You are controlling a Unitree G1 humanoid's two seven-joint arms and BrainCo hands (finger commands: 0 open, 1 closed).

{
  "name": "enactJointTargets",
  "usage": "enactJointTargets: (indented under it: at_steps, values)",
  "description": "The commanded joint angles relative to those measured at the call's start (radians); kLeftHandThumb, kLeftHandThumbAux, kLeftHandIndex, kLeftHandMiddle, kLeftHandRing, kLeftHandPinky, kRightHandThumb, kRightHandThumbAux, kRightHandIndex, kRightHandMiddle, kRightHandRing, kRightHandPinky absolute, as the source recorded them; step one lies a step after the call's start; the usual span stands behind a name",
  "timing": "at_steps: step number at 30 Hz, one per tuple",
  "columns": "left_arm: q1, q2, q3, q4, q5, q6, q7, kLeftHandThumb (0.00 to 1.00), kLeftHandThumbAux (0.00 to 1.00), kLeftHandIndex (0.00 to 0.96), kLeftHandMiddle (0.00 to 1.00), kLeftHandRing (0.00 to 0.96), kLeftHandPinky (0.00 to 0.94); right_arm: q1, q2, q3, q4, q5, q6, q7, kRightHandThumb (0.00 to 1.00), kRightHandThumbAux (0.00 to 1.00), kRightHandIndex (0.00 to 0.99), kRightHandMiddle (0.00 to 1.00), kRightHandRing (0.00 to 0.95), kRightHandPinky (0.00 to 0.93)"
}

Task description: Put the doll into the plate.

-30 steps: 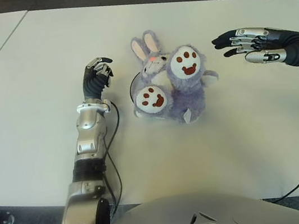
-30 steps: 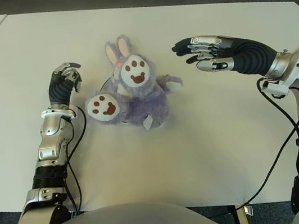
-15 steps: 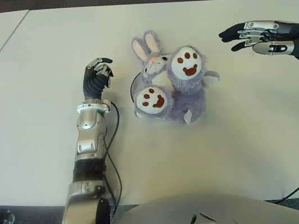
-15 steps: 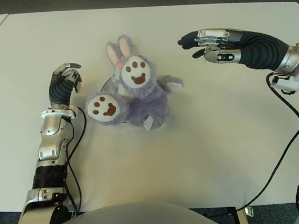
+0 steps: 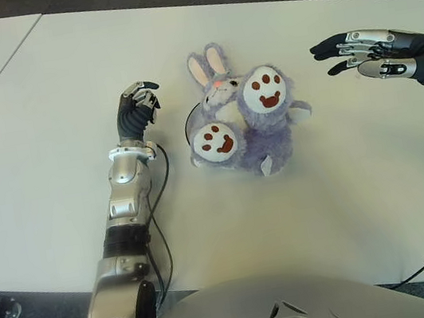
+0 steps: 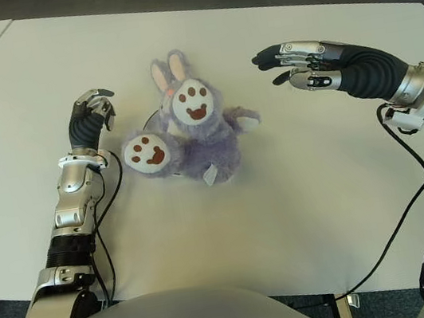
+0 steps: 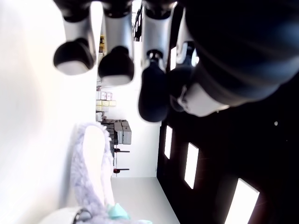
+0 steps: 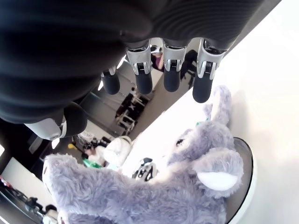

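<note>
Pulled back over the last second, our right hand point(image 6: 298, 65) hovers clear of the doll point(image 5: 242, 122), fingers spread and empty. Our left hand point(image 5: 138, 108), loosely curled on nothing, shows left of the doll. We judge the task finished — doll lying across the plate point(image 8: 243, 179). Beyond, open table point(image 5: 63, 86) invites further retreat.

No readable text, label, brand or number shows anywhere.
</note>
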Motion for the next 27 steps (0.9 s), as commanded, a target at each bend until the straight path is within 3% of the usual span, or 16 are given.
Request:
enactJointTargets:
  at_steps: [1,14,15,16,17,18,22,27]
  values:
    - [0.062,-0.043,-0.006,0.036,-0.011,0.011,-0.009,0.712,0.703,0.444,0.847,0.855,0.859,0.000,-0.007,0.007,-0.003,-0.003,-0.005,0.001,0.651,0.325,0.001,0.017,0.040,0.238]
    - [0.063,-0.038,-0.008,0.031,-0.017,0.017,-0.012,0.712,0.703,0.444,0.843,0.853,0.857,0.000,-0.007,0.008,-0.008,-0.003,-0.002,-0.002,0.651,0.325,0.001,0.017,0.040,0.238]
    - [0.063,-0.038,-0.008,0.030,-0.017,0.016,-0.012,0.712,0.703,0.444,0.843,0.852,0.857,-0.060,0.129,0.047,0.093,-0.101,0.083,-0.256,0.651,0.325,0.001,0.017,0.040,0.238]
    - [0.064,-0.037,-0.009,0.029,-0.016,0.016,-0.012,0.712,0.703,0.444,0.843,0.852,0.857,-0.106,0.236,0.080,0.149,-0.173,0.166,-0.453,0.671,0.469,0.150,0.154,0.184,0.322]
    - [0.064,-0.037,-0.009,0.028,-0.016,0.016,-0.011,0.712,0.703,0.444,0.843,0.852,0.857,-0.136,0.307,0.103,0.185,-0.221,0.223,-0.587,0.678,0.520,0.203,0.203,0.235,0.351]
    - [0.064,-0.037,-0.010,0.027,-0.015,0.016,-0.010,0.712,0.703,0.444,0.843,0.852,0.855,-0.157,0.352,0.121,0.201,-0.247,0.255,-0.663,0.688,0.594,0.279,0.273,0.309,0.393]
    - [0.064,-0.037,-0.010,0.023,-0.017,0.019,-0.008,0.712,0.703,0.444,0.843,0.851,0.855,-0.187,0.400,0.146,0.280,-0.274,0.201,-0.703,0.703,0.698,0.389,0.374,0.412,0.447]
    - [0.064,-0.037,-0.009,0.025,-0.015,0.020,-0.005,0.712,0.703,0.444,0.845,0.852,0.857,-0.208,0.472,0.136,0.403,-0.299,0.097,-0.777,0.707,0.720,0.417,0.412,0.441,0.459]
